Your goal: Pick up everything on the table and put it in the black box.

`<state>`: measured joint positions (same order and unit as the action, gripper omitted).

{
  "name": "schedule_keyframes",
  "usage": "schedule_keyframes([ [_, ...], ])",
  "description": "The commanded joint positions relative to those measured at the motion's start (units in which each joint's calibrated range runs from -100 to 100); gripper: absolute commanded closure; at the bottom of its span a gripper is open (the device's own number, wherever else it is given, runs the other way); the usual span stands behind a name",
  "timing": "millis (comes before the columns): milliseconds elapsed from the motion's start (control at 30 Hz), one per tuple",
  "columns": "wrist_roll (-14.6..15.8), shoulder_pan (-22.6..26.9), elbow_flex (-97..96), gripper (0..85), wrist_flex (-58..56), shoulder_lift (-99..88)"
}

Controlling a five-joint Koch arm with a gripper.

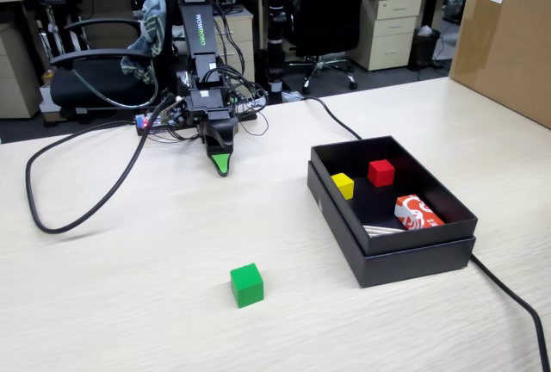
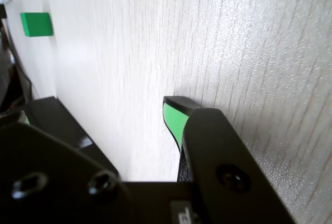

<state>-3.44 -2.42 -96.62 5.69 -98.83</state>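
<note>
A small green cube (image 1: 246,285) lies alone on the pale table (image 1: 129,286), near the front. In the wrist view the green cube (image 2: 36,24) shows at the upper left, far from the jaws. My gripper (image 1: 222,164) hangs tip-down at the back of the table, well behind the cube, touching nothing. In the wrist view, bare table shows in the wide gap of the gripper (image 2: 98,116), between one green-padded fingertip (image 2: 174,117) and a green sliver at the left edge. The black box (image 1: 448,217) stands to the right in the fixed view.
Inside the box lie a yellow cube (image 1: 343,185), a red cube (image 1: 380,172) and a red-and-white packet (image 1: 417,213). A thick black cable (image 1: 52,217) loops over the table's left, another (image 1: 516,303) runs past the box. A brown carton (image 1: 508,36) stands back right.
</note>
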Motion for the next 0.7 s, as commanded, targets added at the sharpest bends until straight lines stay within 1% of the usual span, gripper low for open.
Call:
schedule_keyframes([
  [0,-0.1,-0.2,0.0,35.5,-3.5,0.3],
  [133,-0.1,-0.2,0.2,35.4,-3.6,0.4],
  [200,-0.1,-0.3,1.9,35.1,-6.3,0.4],
  [400,-0.1,-0.5,16.7,35.2,-25.7,1.4],
  [567,0.1,-0.9,37.2,35.5,-38.9,10.2],
  [600,0.1,-1.1,39.9,35.6,-39.9,11.7],
  [667,0.1,-1.3,51.1,36.4,-45.3,18.6],
])
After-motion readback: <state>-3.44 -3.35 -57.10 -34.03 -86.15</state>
